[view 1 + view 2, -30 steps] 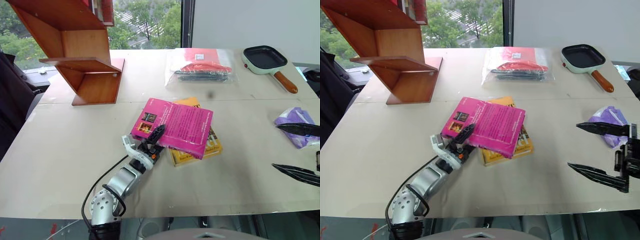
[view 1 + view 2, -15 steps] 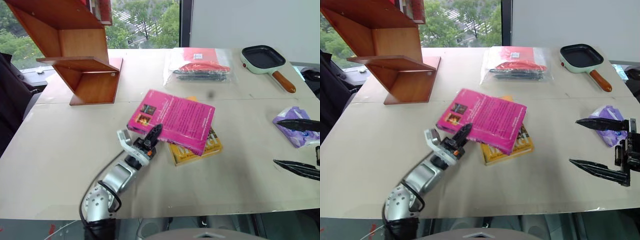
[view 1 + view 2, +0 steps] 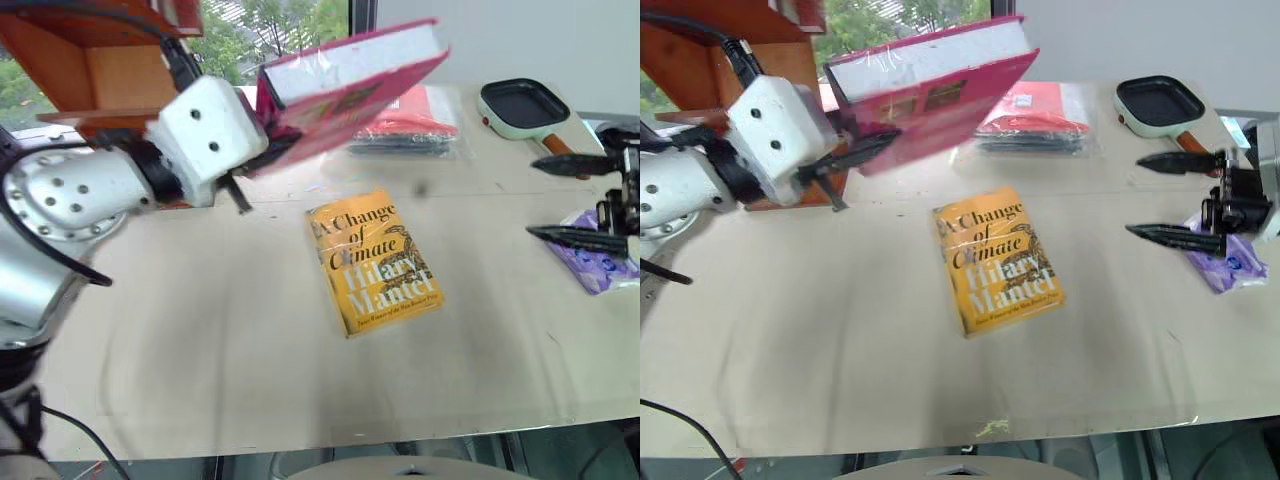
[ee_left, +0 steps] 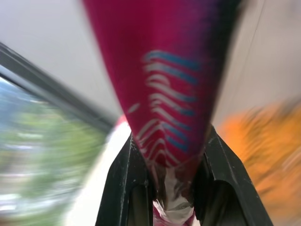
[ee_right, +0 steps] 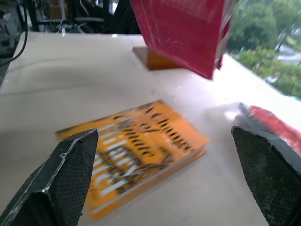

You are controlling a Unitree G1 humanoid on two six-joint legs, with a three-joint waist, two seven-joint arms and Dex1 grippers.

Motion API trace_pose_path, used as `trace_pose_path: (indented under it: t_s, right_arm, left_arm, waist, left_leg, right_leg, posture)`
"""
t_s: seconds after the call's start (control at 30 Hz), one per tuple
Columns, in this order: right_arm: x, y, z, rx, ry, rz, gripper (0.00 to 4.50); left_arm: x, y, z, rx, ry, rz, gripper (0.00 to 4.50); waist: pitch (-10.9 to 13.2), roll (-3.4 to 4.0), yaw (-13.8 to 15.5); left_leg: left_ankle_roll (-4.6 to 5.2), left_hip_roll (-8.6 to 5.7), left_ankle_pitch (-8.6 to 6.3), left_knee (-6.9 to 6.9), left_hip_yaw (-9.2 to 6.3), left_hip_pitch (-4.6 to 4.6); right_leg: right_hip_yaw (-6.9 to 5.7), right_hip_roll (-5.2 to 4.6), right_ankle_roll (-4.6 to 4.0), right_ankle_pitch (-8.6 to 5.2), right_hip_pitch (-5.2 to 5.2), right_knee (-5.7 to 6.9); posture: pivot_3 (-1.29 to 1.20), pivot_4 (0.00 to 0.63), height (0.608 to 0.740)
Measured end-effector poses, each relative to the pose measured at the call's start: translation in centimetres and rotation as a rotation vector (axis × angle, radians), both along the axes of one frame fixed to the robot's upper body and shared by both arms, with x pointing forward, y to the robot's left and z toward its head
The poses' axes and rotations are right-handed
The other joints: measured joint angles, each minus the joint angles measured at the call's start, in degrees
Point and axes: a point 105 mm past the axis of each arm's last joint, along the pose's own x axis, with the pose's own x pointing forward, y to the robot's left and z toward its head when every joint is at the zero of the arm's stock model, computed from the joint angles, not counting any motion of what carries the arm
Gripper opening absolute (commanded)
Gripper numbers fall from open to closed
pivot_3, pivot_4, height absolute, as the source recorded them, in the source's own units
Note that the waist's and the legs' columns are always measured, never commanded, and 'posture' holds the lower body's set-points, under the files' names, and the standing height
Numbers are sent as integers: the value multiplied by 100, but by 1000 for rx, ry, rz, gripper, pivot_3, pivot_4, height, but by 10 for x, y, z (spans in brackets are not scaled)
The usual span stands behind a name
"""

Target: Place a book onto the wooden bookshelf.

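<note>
Your left gripper point(image 4: 181, 188) is clenched on the book point(image 3: 350, 85), and your left wrist view settles it: both black fingers point(image 4: 124, 183) press the pink cover from either side. From the head views you see what the wrist cannot: the book is in the air, tilted with its white page edges up, above the table point(image 3: 200, 340) and just beside the wooden bookshelf point(image 3: 85, 60) at the far left corner. Your right gripper point(image 3: 1175, 195) hangs with its fingers spread wide, grasping nothing, near the right table edge just beside a purple packet point(image 3: 1230, 262). Its wrist view looks across the yellow book point(image 5: 136, 150), lying flat mid-table, toward the bookshelf's base under the raised book. A plastic bag point(image 3: 415, 125) and a pan point(image 3: 520, 105) sit along the far edge; the near half of the table around the yellow book is open.
</note>
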Motion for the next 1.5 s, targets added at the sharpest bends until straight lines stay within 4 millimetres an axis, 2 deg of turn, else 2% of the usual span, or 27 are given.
trace_pose_path:
  t_s: [0.07,0.2,0.27,0.37,0.47,0.63,0.77,0.93,1.07,1.23,1.4,1.5]
  right_arm:
    - [10,4,4,71,10,28,4500]
    - [25,9,7,163,39,49,4500]
    - [31,15,8,199,61,68,4500]
    - [38,20,15,242,87,85,4500]
    - [42,22,19,263,104,86,4500]
    - [55,26,13,277,142,26,4500]
    - [62,34,8,278,156,-2,4500]
    - [61,41,14,280,152,-21,4500]
    - [60,44,21,313,160,-45,4500]
    - [60,46,25,342,182,-59,4500]
    - [59,49,25,348,192,-54,4500]
    - [57,50,26,350,185,-46,4500]
  left_arm:
    - [3,20,6,134,-100,113,422]
    - [1,23,6,246,-182,165,422]
    - [-2,25,12,269,-225,198,422]
    - [-7,40,19,304,-263,311,422]
    - [-8,54,15,316,-254,387,422]
    - [-11,80,6,318,-198,513,422]
    - [-5,102,-11,328,-134,576,422]
    - [1,120,-8,336,-130,630,422]
    - [4,125,-2,373,-130,635,422]
    - [14,130,-5,405,-101,632,422]
    - [24,127,-1,422,-95,616,422]
    - [27,134,-9,446,-28,639,422]
  waist:
    - [0,1,-39]
    - [1,2,-16]
    - [1,2,-22]
    - [1,3,-58]
    - [1,3,-70]
    - [1,3,-89]
    - [1,4,-90]
    - [0,3,-82]
    - [0,3,-83]
    - [0,3,-96]
    - [-1,3,-94]
    - [-1,3,-119]
  left_leg:
    - [0,2,1,-13,1,-35]
    - [0,-8,1,37,-13,-166]
    - [1,-19,2,43,-6,-167]
    - [3,-27,2,43,-2,-160]
    - [3,-25,2,43,-10,-156]
    - [2,-23,2,50,-6,-145]
    - [2,-24,2,55,-1,-137]
    - [2,-28,2,63,-4,-137]
    - [2,-29,2,64,-4,-137]
    - [2,-29,3,64,-3,-138]
    - [3,-37,3,66,-1,-139]
    - [4,-37,3,67,4,-139]
  right_leg:
    - [1,-6,0,0,-44,-1]
    - [-25,-28,2,2,-151,31]
    - [-30,-33,3,3,-153,33]
    - [-32,-38,4,4,-151,40]
    - [-41,-37,4,4,-150,50]
    - [-38,-38,2,3,-153,99]
    - [-32,-52,2,4,-154,109]
    - [-38,-69,1,4,-154,124]
    - [-38,-70,1,4,-154,128]
    - [-39,-68,1,4,-154,130]
    - [-46,-62,2,4,-154,134]
    - [-51,-60,2,4,-155,136]
  posture:
    - [0,150,740]
    - [0,150,740]
    - [0,150,740]
    - [0,150,740]
    - [0,150,740]
    - [0,150,740]
    - [0,150,740]
    - [0,150,740]
    - [0,150,740]
    - [0,150,740]
    - [0,150,740]
    - [0,150,740]
